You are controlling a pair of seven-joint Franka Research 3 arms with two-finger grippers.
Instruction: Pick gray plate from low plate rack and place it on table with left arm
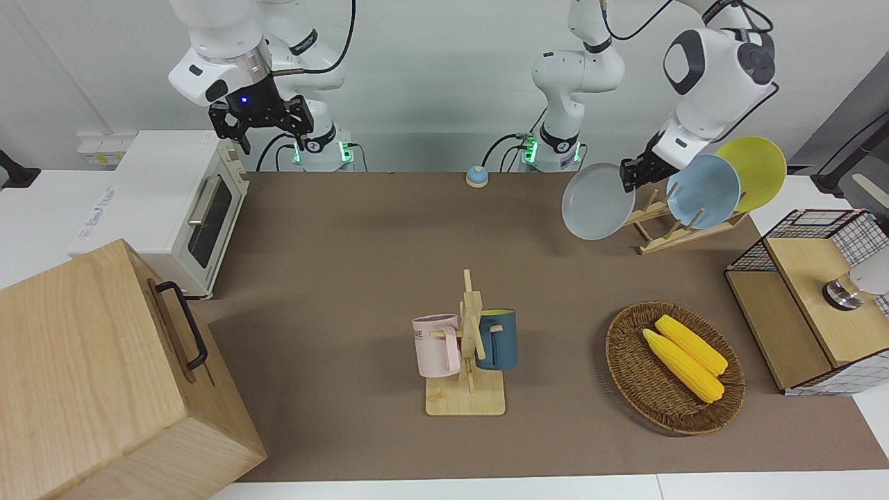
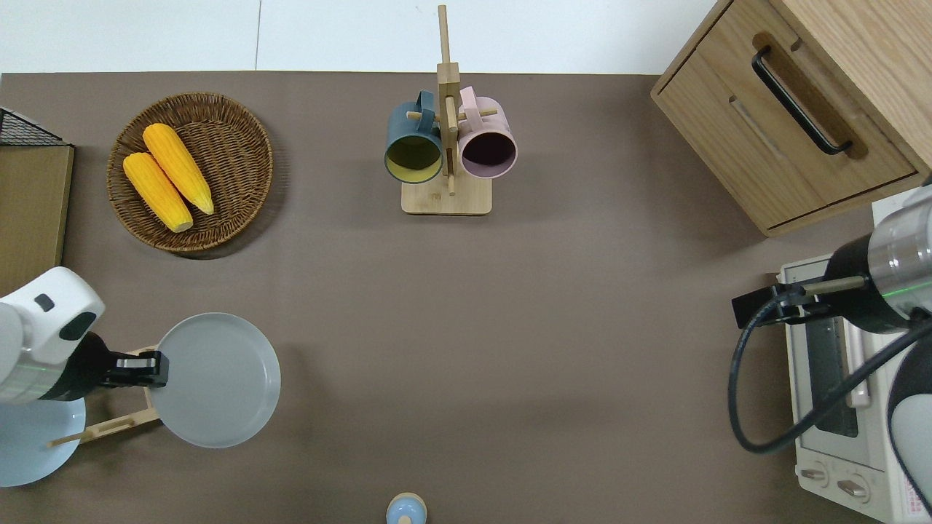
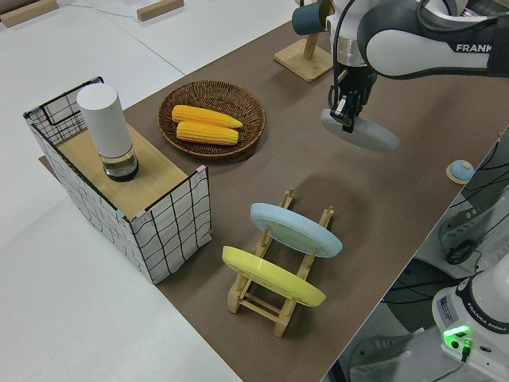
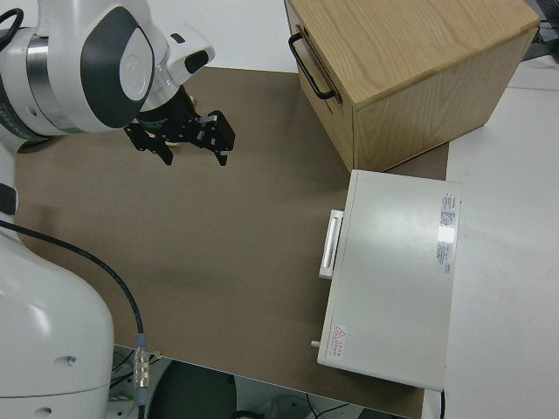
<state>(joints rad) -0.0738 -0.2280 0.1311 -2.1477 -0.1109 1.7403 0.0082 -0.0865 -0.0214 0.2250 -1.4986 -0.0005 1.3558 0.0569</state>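
Front view: the left arm's small black gripper (image 1: 633, 173) pinches the rim of the round, matte light gray plate (image 1: 596, 203), held in the air clear of the low wooden-slat plate rack (image 1: 668, 229).

Overhead view: the plate (image 2: 217, 380) hangs over bare brown matting of the table (image 2: 510, 327), just beside the rack (image 2: 116, 422).

Left side view: a light blue plate (image 3: 296, 229) and a yellow plate (image 3: 273, 276) stand in the rack.

Right side view: the parked right gripper (image 4: 185, 144) has its fingers spread.
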